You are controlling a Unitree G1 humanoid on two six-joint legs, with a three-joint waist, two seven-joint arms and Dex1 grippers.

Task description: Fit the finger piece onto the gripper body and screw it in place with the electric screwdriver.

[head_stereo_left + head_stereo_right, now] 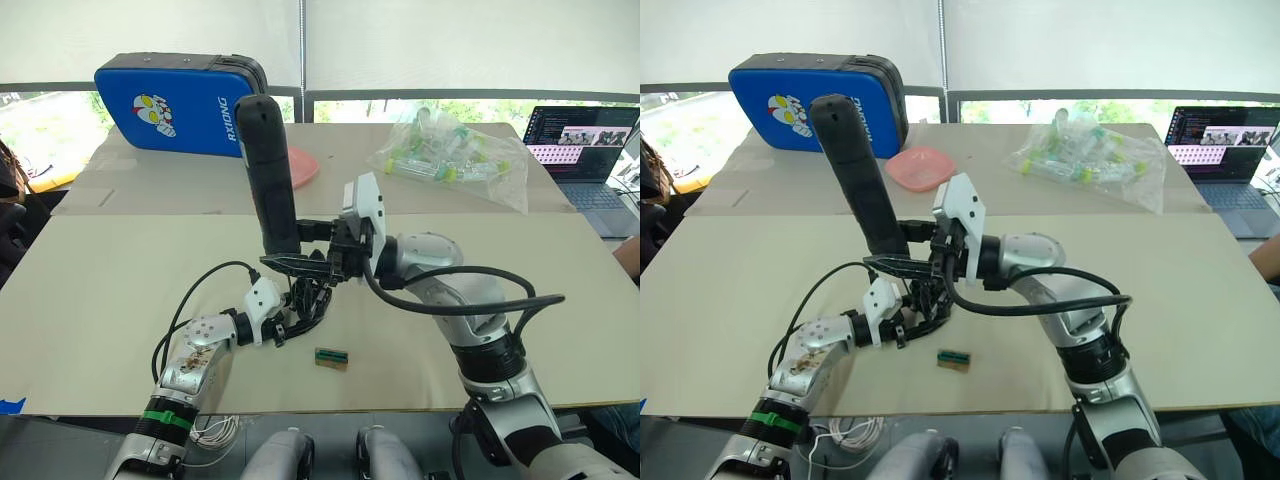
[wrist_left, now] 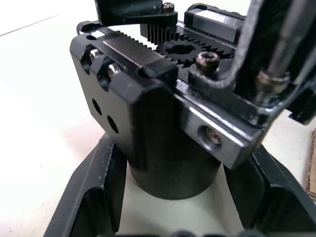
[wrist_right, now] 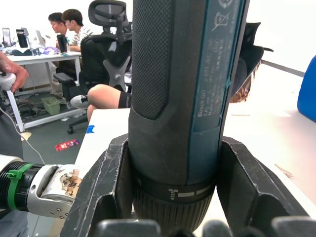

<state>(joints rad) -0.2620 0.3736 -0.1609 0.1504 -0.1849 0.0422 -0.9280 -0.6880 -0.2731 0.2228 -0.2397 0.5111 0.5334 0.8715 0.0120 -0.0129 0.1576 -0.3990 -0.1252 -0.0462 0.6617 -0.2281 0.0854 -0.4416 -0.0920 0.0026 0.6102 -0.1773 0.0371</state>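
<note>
The electric screwdriver is a thick black cylinder standing nearly upright, tilted slightly left, over the table's middle. My right gripper is shut on its lower end, with the fingers pressing both sides. Its thin metal bit comes down onto the gripper body. This is a black block with a toothed rack, a gear and a round base. My left gripper is shut on that base just above the table. I cannot pick out the finger piece from the body.
A small green and brown piece lies on the table just in front of the grippers. At the back are a blue case, a pink plate, a plastic bag of tubes and a laptop. Seated people show beyond the table.
</note>
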